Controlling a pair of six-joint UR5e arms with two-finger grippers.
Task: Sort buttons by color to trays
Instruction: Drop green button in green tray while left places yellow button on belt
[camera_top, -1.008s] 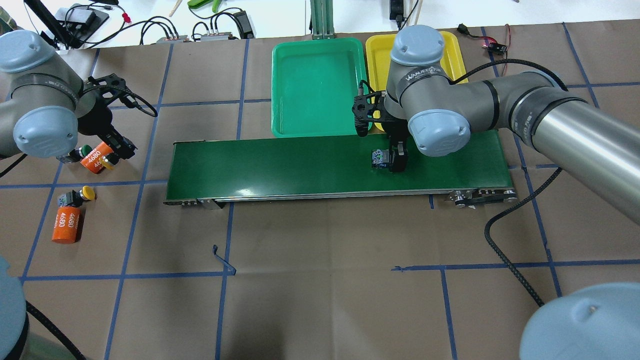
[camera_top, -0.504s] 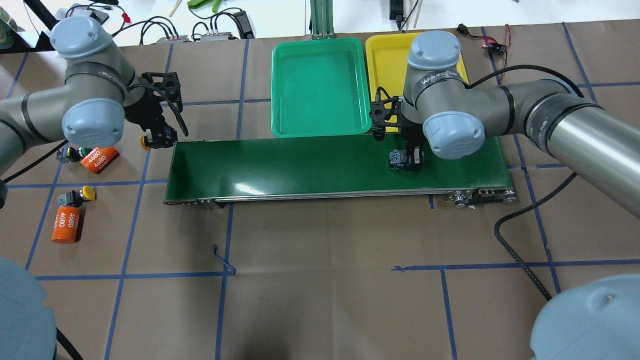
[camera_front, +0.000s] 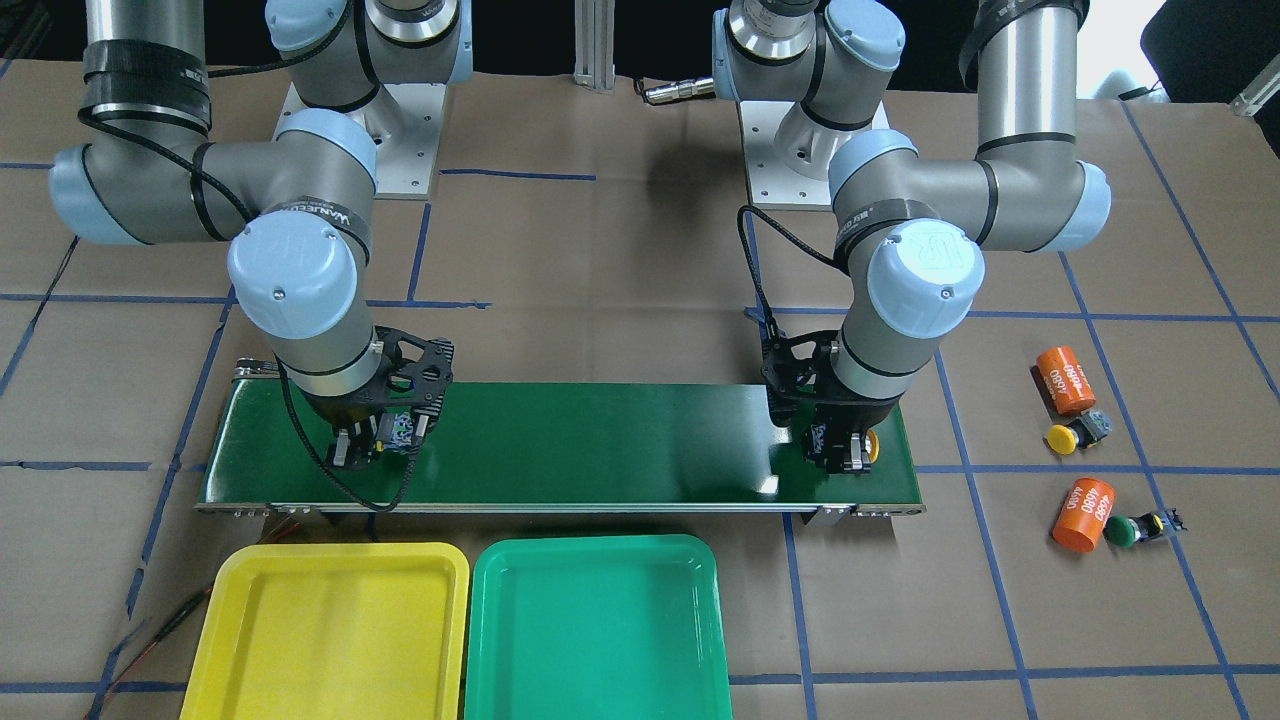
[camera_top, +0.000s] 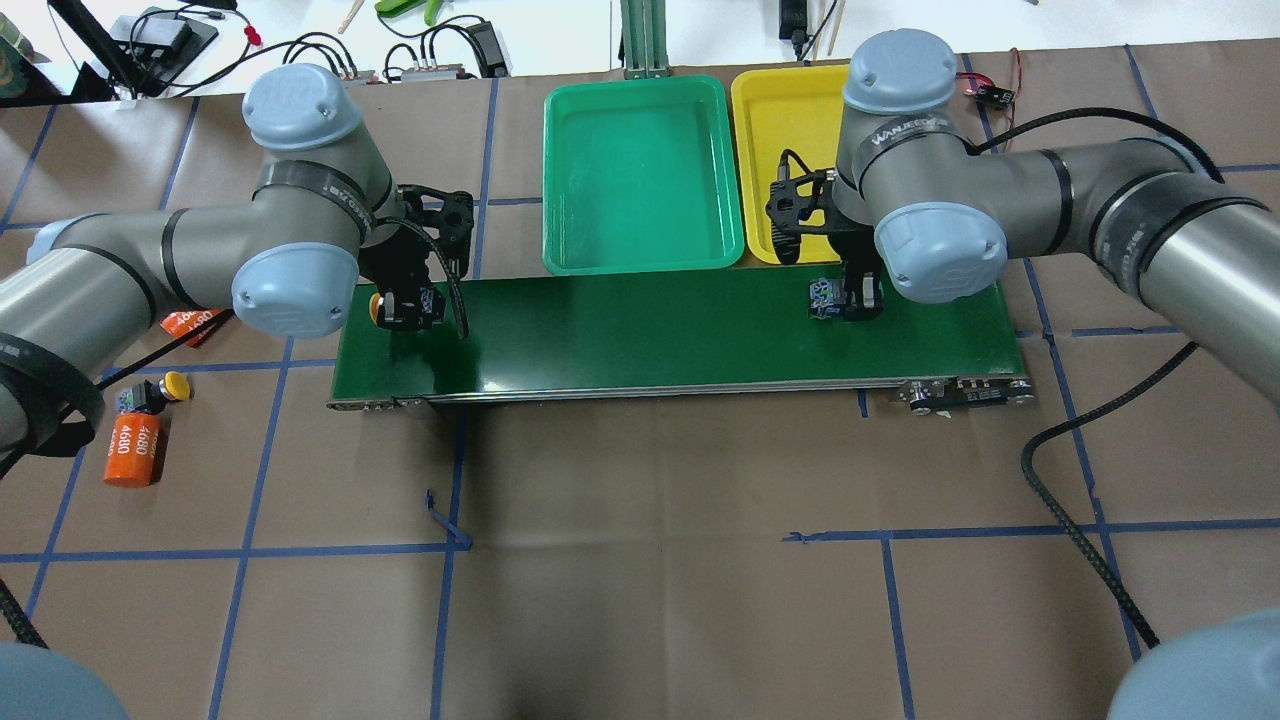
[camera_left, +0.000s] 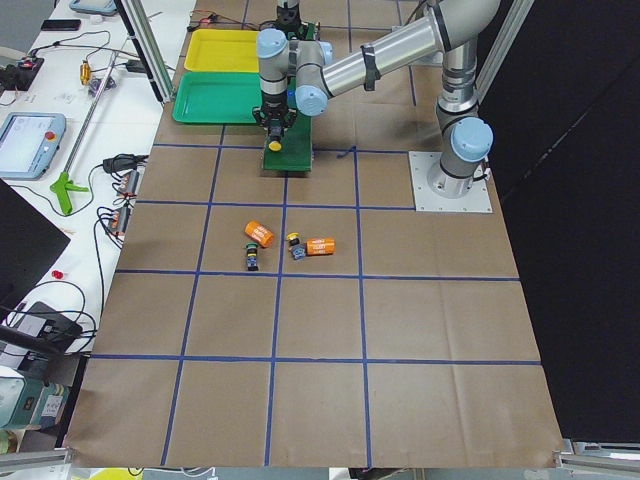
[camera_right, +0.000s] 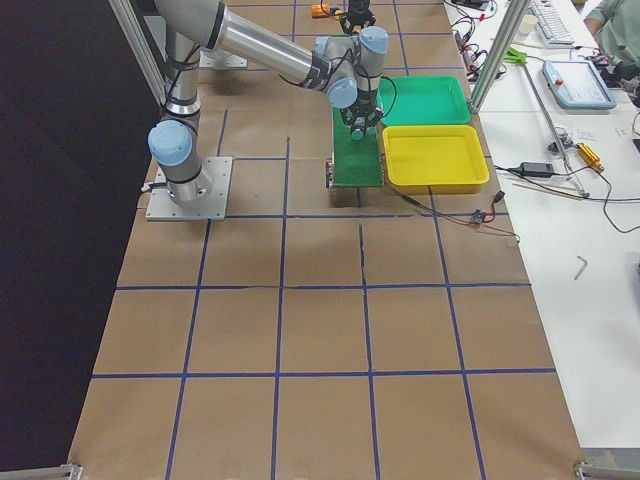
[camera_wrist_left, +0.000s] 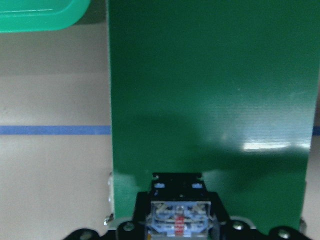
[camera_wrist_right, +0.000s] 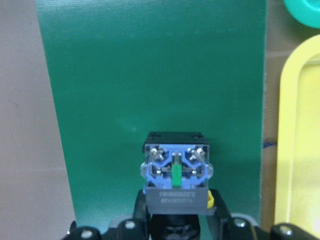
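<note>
My left gripper (camera_top: 405, 305) is shut on a yellow-capped button (camera_top: 377, 305) over the left end of the dark-green belt (camera_top: 650, 330). Its clear-covered body shows at the bottom of the left wrist view (camera_wrist_left: 180, 220). My right gripper (camera_top: 848, 297) is shut on another button (camera_top: 823, 295) low over the belt's right part, near the yellow tray (camera_top: 790, 110). Its blue-grey body (camera_wrist_right: 176, 175) shows a sliver of yellow cap. The green tray (camera_top: 640, 170) holds nothing. A yellow button (camera_front: 1065, 437) and a green button (camera_front: 1125, 530) lie on the table.
Two orange cylinders marked 4680 (camera_front: 1065, 380) (camera_front: 1083, 513) lie beside the loose buttons. In the overhead view my left arm hides the green button. Cables and electronics lie along the table's far edge. A black cable (camera_top: 1080, 520) loops on the table's right.
My left arm swung from the loose parts to the belt's left end, carrying the yellow button. My right gripper moved right along the belt with its button, toward the yellow tray.
</note>
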